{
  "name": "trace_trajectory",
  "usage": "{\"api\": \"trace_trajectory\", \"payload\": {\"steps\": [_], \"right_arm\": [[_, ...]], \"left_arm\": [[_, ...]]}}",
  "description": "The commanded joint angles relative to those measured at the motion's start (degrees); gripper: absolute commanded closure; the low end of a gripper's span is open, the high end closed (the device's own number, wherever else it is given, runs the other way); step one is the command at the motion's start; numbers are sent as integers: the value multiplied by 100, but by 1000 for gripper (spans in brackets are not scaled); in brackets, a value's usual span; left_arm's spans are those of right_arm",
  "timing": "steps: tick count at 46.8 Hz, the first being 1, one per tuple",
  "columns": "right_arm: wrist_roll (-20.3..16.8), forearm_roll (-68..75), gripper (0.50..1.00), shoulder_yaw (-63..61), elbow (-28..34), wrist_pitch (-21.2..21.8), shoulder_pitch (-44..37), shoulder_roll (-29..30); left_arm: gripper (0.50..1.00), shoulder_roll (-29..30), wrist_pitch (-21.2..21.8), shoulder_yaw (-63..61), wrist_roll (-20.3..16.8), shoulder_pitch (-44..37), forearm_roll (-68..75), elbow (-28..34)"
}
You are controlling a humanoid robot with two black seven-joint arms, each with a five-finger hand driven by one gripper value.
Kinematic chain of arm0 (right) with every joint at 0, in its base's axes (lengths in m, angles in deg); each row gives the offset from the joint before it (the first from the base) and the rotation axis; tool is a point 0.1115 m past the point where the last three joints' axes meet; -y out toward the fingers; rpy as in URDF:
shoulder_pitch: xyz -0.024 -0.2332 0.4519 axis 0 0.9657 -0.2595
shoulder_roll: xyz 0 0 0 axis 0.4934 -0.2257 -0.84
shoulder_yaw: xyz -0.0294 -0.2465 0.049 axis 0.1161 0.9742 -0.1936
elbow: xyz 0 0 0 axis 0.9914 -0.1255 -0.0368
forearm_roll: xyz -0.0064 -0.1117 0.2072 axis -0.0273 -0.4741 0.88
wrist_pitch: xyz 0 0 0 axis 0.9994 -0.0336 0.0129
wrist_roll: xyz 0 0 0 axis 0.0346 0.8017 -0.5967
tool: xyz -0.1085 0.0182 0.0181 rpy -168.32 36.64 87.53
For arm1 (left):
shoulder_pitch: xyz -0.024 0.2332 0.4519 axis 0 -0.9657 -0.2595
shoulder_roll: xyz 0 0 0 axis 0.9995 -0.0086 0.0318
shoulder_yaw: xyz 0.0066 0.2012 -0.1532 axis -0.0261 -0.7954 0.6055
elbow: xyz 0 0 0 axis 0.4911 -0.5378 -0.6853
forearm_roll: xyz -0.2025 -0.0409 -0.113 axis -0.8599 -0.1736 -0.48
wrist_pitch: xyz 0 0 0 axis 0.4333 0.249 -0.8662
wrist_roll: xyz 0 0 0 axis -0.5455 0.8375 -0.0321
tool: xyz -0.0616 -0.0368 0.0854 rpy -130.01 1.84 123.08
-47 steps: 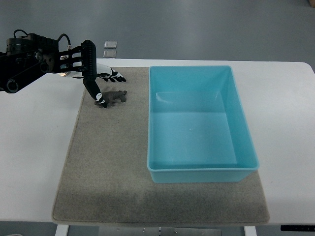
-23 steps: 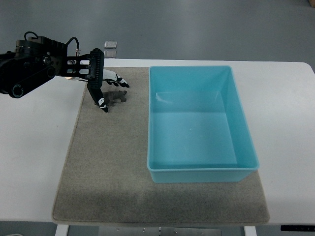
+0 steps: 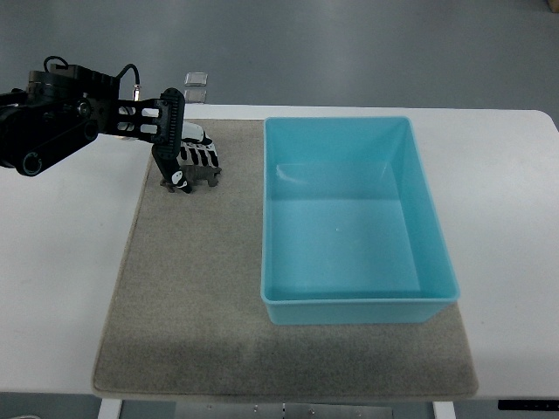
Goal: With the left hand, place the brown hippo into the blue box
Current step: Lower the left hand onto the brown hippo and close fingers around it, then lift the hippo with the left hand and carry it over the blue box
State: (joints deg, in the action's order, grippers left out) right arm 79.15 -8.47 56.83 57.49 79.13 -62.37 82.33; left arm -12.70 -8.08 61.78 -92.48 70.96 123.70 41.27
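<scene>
Top view — left hand (image 3: 188,161) down over brown hippo (image 3: 203,173) at far-left corner of grey mat (image 3: 192,288), fingers (image 3: 177,182) curled around toy, thumb on near side. Hippo on mat, well left of blue box (image 3: 354,310) — box empty, on mat's right half. White tabletop (image 3: 61,279) beneath.

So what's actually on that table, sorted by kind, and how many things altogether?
Toy hippo, brown, under the left robot hand: 1
Blue box: 1
Grey mat: 1
Small clear squares beyond the table's far edge: 2
Total: 5
</scene>
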Motion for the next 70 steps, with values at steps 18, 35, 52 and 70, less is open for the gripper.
{"api": "trace_trajectory", "payload": {"steps": [18,35,52,70], "right_arm": [[0,0,564,0,0,0,9,0],[0,0,564,0,0,0,0,0],[0,0,564,0,0,0,0,0],[0,0,564,0,0,0,0,0]], "left_arm": [[1000,9,84,109,-1,27,25,-6],[1000,0,646,478,-1,396,16,-252],[1000,-26,655,777,-10,739,-37,-630],[1000,-228,682,1119,-10,696,-37,-1649]]}}
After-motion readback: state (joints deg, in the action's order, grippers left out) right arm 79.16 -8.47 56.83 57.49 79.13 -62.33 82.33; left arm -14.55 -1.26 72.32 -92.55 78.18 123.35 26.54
